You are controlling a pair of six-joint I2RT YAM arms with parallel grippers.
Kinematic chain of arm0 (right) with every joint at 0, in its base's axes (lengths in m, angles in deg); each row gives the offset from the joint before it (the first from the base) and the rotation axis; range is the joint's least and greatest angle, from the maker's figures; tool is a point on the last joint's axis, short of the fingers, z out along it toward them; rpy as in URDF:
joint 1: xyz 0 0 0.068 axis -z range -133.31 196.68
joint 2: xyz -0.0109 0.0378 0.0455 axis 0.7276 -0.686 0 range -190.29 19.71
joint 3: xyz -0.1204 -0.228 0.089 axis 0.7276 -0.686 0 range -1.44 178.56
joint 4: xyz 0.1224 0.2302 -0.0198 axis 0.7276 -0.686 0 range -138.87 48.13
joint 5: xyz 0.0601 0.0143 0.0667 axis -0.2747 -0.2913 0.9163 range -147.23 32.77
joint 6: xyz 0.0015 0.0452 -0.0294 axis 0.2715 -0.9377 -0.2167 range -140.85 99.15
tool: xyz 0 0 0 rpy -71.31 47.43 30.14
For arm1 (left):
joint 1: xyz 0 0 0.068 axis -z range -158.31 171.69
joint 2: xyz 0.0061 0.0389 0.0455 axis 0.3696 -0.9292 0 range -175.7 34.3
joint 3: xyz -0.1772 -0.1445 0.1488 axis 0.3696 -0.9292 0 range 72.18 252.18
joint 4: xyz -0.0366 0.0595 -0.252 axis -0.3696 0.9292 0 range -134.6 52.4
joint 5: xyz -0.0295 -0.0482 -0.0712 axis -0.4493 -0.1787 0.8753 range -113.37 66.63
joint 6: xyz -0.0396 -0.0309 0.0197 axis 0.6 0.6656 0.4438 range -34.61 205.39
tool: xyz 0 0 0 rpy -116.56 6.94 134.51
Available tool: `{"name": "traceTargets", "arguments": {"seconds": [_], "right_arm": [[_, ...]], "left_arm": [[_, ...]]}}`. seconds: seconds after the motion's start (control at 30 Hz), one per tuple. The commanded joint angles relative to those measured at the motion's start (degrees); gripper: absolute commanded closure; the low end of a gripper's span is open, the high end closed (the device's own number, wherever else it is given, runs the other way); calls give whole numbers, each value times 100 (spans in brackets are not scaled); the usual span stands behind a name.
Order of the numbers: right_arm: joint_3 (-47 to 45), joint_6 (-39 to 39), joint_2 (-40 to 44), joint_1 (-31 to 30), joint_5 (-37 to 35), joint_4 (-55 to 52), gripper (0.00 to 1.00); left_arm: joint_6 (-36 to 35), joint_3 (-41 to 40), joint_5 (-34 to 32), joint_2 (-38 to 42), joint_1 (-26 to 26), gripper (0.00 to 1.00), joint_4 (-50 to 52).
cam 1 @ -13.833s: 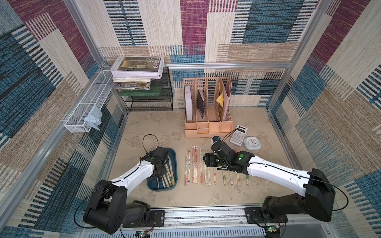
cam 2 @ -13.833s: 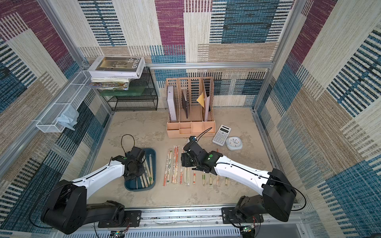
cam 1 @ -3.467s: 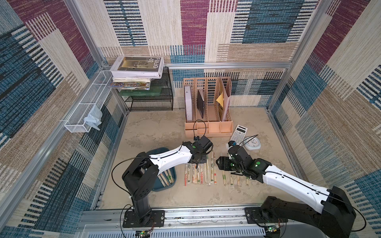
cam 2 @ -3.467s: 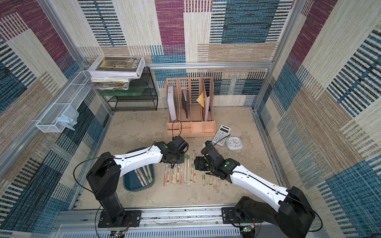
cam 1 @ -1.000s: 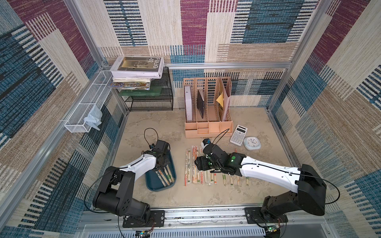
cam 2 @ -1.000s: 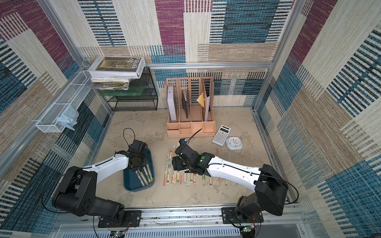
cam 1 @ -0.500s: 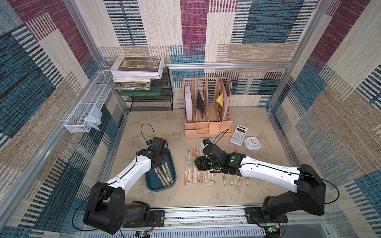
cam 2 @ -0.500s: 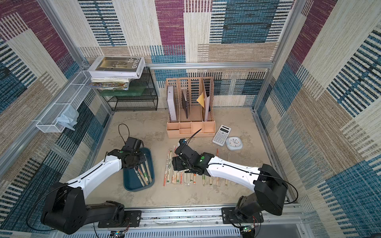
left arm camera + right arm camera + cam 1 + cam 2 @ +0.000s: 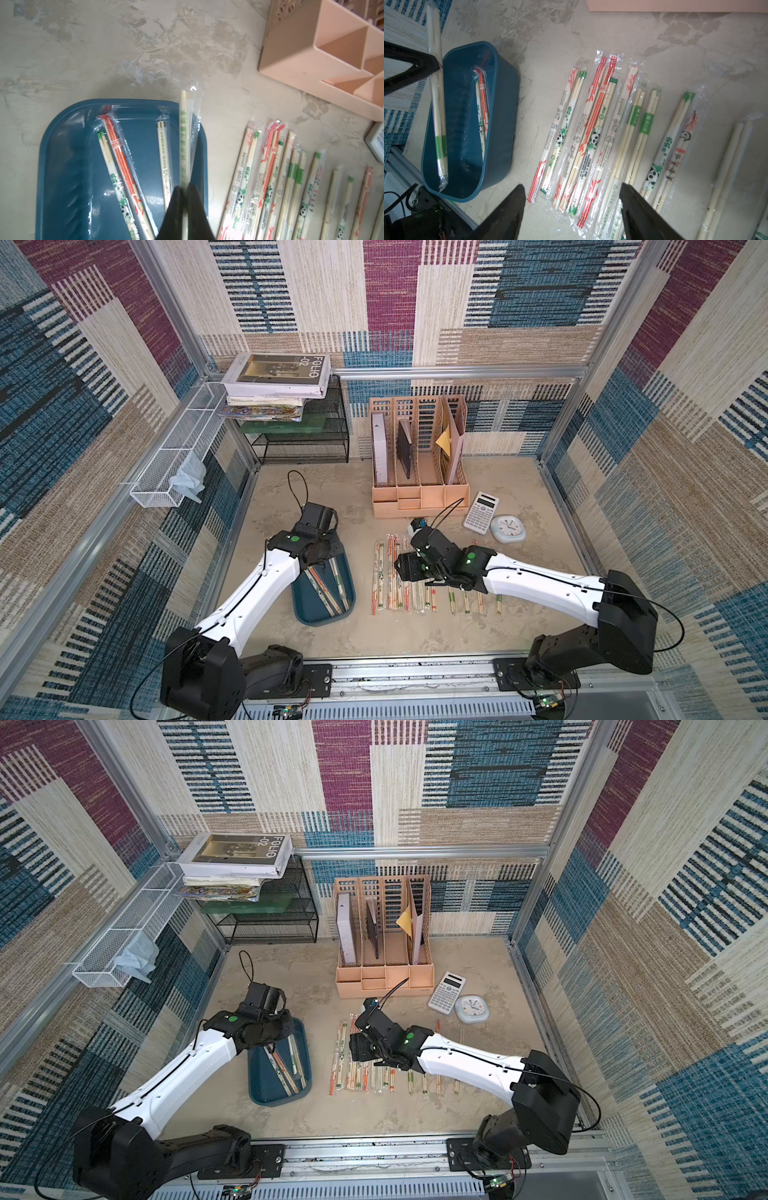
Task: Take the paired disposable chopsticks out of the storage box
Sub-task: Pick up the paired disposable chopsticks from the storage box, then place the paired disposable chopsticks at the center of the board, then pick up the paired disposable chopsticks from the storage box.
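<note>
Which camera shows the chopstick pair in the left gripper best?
Left wrist: the chopstick pair is sharp, pinched in the left gripper over the tray. Right wrist shows it blurred, side-on; top views, too small.

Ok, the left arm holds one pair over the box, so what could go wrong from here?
1. The left end effector pinches the pair through a slick clear sleeve, off its middle; it may slip or swing.
2. Its low end seems to be inside the box; it could catch the rim.
3. The right end effector hangs open over the row; the arms may meet there.
</note>
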State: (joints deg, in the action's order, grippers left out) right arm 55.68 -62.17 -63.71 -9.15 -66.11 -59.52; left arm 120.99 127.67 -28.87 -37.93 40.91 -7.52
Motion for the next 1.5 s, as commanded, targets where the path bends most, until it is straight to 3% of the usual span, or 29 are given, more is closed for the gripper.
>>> {"name": "traceTargets", "arguments": {"seconds": [0.0,0.23,0.5,0.8,0.87,1.03,1.2,1.27,1.47], "right_arm": [[-43,71,84,59,-16,-17,25],[-175,54,225,187,4,-19,25],[-272,26,283,209,7,-20,25],[-276,14,317,204,3,-57,25],[-281,18,339,208,-1,-72,25],[-281,19,353,209,1,-80,25],[-272,20,362,192,4,-80,25],[-272,19,372,181,1,-78,25],[-235,17,410,134,-8,-81,25]], "left_arm": [[-172,182,140,-193,291,99,80],[-182,545,-246,-938,1135,99,71],[-127,557,-259,-1570,1386,96,-66],[-177,520,-229,-2017,1477,64,-185],[-201,589,-173,-2016,1496,62,-172],[-111,613,-214,-1552,1491,56,-129],[77,489,-911,-896,1462,43,197],[229,335,-1186,-645,1398,42,305],[795,-419,-1314,165,738,40,479]]}}
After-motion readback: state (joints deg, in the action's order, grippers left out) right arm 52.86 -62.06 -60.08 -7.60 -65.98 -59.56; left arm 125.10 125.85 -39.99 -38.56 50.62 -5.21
